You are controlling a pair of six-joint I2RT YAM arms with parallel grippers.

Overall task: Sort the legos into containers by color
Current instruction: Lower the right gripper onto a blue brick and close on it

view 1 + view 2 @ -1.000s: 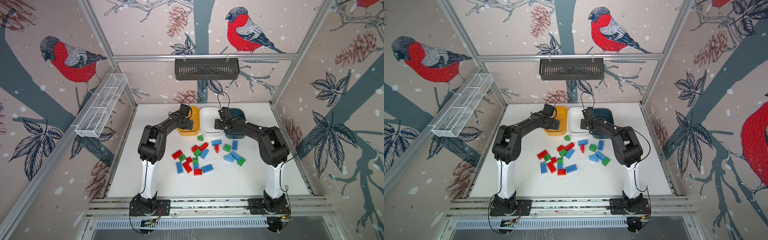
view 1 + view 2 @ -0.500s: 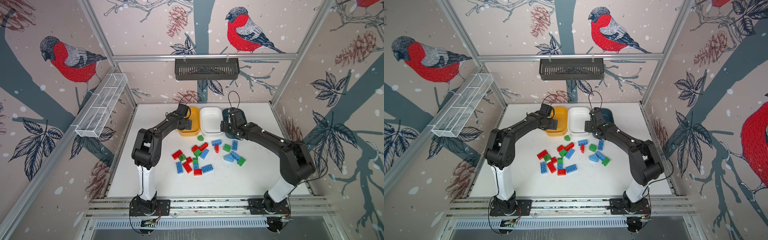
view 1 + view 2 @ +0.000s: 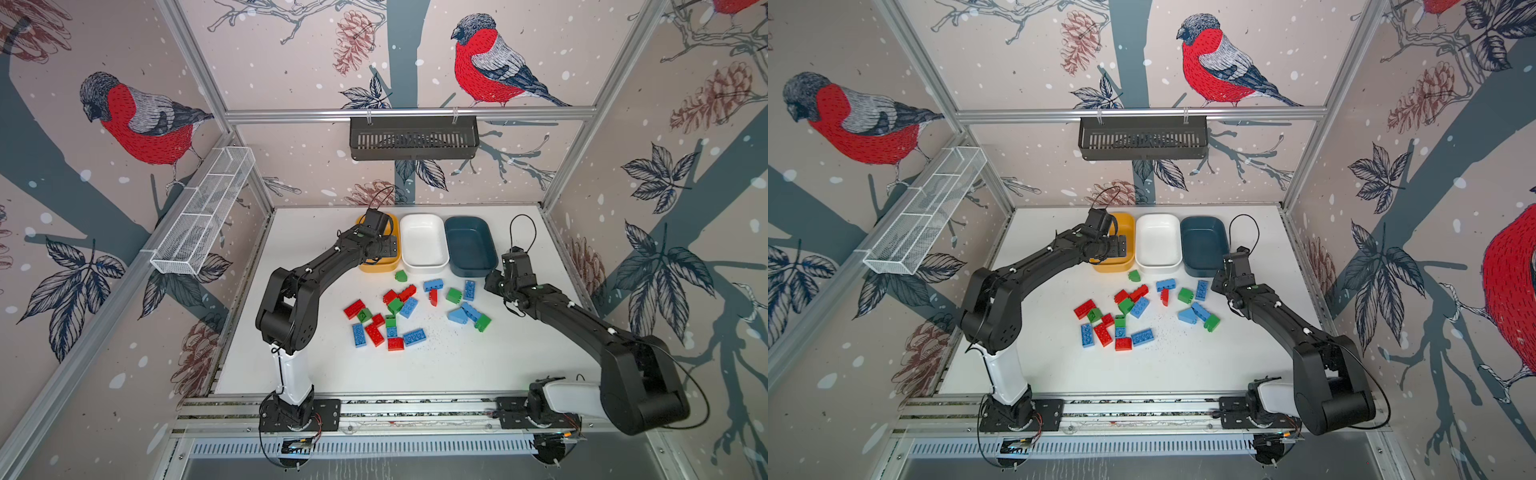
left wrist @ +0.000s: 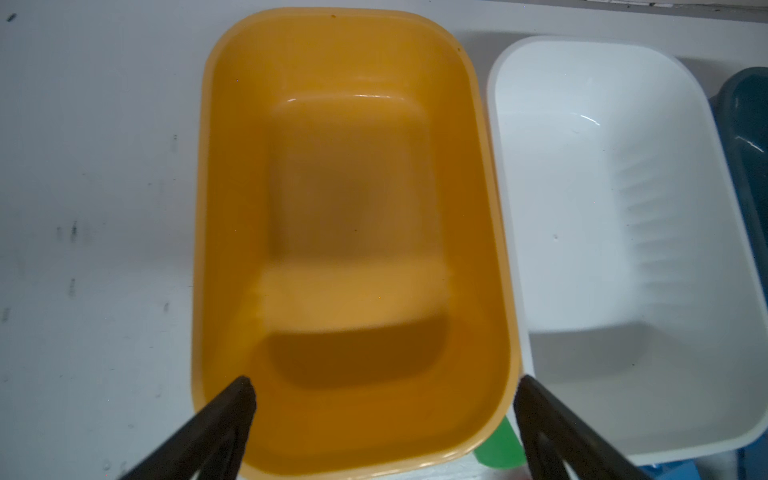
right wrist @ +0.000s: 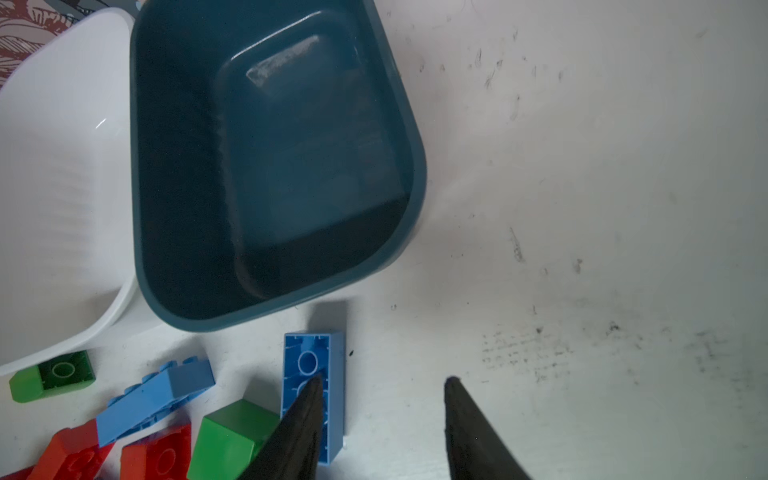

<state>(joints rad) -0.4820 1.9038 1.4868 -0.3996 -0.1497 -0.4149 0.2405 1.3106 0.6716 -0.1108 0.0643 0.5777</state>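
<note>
- White desk (image 3: pixel 457 365), both top views: bricks (image 3: pixel 375 333) loose before three tubs (image 3: pixel 424 245).
- Left wrist: left fingers (image 4: pixel 224 424) wide apart, empty, over yellow tub (image 4: pixel 349 208).
- Right wrist: right fingers (image 5: pixel 303 424) apart, empty, by blue brick (image 5: pixel 313 361) near teal tub (image 5: pixel 270 166).

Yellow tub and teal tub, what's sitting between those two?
The white tub, empty, sits between the yellow tub and the teal tub, close beside both. Both top views show it.
</note>
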